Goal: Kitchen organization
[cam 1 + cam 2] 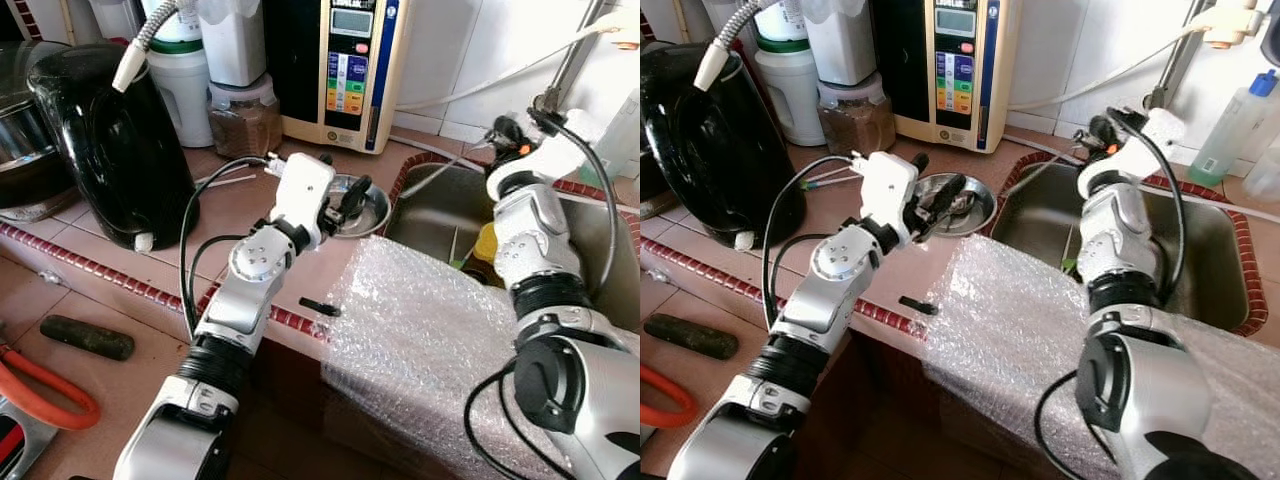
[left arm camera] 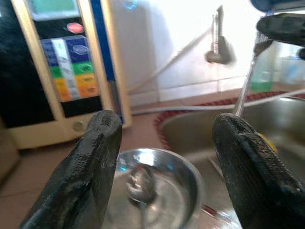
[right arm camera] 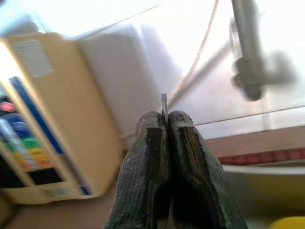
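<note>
A small steel bowl [image 1: 368,208] sits on the tiled counter just left of the sink [image 1: 440,205], with a spoon [image 2: 138,183] lying in it. My left gripper [image 1: 340,187] hovers open right over the bowl, its fingers [image 2: 95,162] spread to either side of the spoon. My right gripper [image 1: 503,133] is held above the sink's back edge, shut on the handle of a thin metal utensil [image 3: 164,102]. That utensil [image 2: 245,83] slants down toward the sink.
Bubble wrap [image 1: 420,320] drapes over the counter's front edge. A black kettle [image 1: 110,140], jars and a water purifier [image 1: 345,70] stand at the back left. A yellow item [image 1: 486,243] lies in the sink. A small black piece [image 1: 318,306] rests on the counter edge.
</note>
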Controlling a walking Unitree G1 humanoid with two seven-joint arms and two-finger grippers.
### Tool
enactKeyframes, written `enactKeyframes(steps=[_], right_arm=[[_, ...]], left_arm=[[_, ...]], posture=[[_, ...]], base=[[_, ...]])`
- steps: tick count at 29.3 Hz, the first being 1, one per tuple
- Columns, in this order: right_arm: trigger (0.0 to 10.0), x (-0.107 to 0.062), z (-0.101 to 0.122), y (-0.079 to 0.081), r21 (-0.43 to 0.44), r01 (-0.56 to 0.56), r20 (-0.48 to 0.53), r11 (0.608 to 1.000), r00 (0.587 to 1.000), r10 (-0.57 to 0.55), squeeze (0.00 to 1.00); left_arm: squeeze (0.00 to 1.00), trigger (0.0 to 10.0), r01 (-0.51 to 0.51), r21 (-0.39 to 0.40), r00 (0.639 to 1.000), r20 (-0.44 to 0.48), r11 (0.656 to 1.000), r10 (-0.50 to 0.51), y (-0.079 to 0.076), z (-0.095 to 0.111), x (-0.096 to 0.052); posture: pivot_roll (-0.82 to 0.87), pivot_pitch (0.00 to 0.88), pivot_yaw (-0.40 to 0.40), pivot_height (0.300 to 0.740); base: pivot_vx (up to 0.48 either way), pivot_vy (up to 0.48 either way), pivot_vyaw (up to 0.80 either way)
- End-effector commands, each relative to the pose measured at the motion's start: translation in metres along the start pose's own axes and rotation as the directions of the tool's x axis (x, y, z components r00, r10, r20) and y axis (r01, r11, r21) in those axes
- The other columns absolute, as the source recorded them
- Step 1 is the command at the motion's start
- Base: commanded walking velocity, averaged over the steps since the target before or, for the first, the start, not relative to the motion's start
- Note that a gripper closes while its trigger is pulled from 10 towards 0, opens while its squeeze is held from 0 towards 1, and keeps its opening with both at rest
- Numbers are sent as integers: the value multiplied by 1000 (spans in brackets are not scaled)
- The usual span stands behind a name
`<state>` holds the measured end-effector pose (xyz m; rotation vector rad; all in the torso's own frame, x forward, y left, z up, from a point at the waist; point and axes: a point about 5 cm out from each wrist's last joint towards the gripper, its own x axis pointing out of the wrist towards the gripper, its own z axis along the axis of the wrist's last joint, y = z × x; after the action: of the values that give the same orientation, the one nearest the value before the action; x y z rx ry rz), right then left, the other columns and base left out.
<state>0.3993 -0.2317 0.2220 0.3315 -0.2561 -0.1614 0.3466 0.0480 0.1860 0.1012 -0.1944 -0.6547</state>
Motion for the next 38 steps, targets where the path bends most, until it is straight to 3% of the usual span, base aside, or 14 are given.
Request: enactKeyframes(steps=[1, 5, 22, 24, 27, 28, 29, 30, 31, 32, 33, 35, 36, 38], right_arm=[[0, -3, -3, -11, -58, 43, -6, 997, 999, -43, 0], [0, -9, -10, -32, -136, 134, -26, 982, 990, -139, 0], [0, -19, -31, -38, -156, 151, -107, 976, 980, -168, 0], [3176, -19, -32, -39, -159, 156, -109, 975, 979, -175, 0], [3216, -20, -33, -40, -168, 156, -114, 973, 978, -176, 0], [4980, -20, -34, -41, -180, 160, -118, 971, 976, -183, 0], [10000, -21, -35, -43, -197, 166, -127, 966, 973, -193, 0], [10000, -21, -35, -43, -197, 166, -127, 966, 973, -193, 0], [10000, -22, -38, -46, -241, 180, -152, 954, 963, -220, 0], [10000, -23, -39, -47, -257, 183, -163, 949, 960, -229, 0], [10000, -23, -40, -48, -272, 191, -165, 943, 956, -241, 0], [10000, -25, -42, -52, -260, 212, -175, 942, 949, -261, 0], [10000, -26, -43, -54, -240, 225, -182, 944, 945, -272, 224], [10000, -27, -43, -55, -234, 232, -184, 944, 943, -277, 224]], left_arm=[[1000, 10000, 67, -9, 998, -2, 998, -67, -8, 2, 0], [1000, 10000, 81, -8, 996, -37, 997, -81, -18, -6, 1], [1000, 10000, 25, 3, 995, -96, 1000, -24, -15, -13, 1], [1000, 10000, 32, 12, 994, -104, 999, -31, -16, -13, 1], [1000, 10000, 46, 2, 992, -114, 999, -46, -17, -14, 1], [1000, 10000, 78, 7, 989, -126, 997, -77, -19, -15, 1], [1000, 10000, 99, 6, 985, -141, 995, -97, -20, -16, 1], [1000, 10000, 99, 6, 985, -141, 995, -97, -20, -16, 1], [953, 10000, 125, 15, 979, -162, 992, -121, -21, -18, 0], [318, 10000, 134, 20, 978, -166, 991, -129, -22, -18, 0], [0, 10000, 151, 13, 974, -172, 988, -146, -24, -19, 0], [0, 10000, 182, 24, 966, -192, 983, -174, -26, -21, -2], [0, 10000, 195, 31, 962, -202, 980, -185, -27, -23, -2], [0, 10000, 197, 28, 961, -204, 980, -187, -27, -23, -2]], posture=[[36, 0, 8, 740], [27, 0, 11, 740], [29, 0, 2, 740], [29, 0, 2, 740], [27, 0, 2, 740], [26, 0, 1, 740], [26, 0, 1, 740], [26, 0, 1, 740], [25, 0, 1, 740], [24, 0, 1, 740], [23, 0, 1, 740], [23, 0, 1, 740], [23, 0, 1, 740], [23, 0, 1, 740]], base=[[0, 0, 0], [0, 0, 0], [0, 0, -369], [0, 0, -309], [0, 0, 0], [0, 0, 0], [0, 0, 0], [0, 0, 0], [0, 0, 0], [0, 0, 0], [0, 0, 0], [0, 0, 0], [0, 0, 0], [0, 0, 0]])
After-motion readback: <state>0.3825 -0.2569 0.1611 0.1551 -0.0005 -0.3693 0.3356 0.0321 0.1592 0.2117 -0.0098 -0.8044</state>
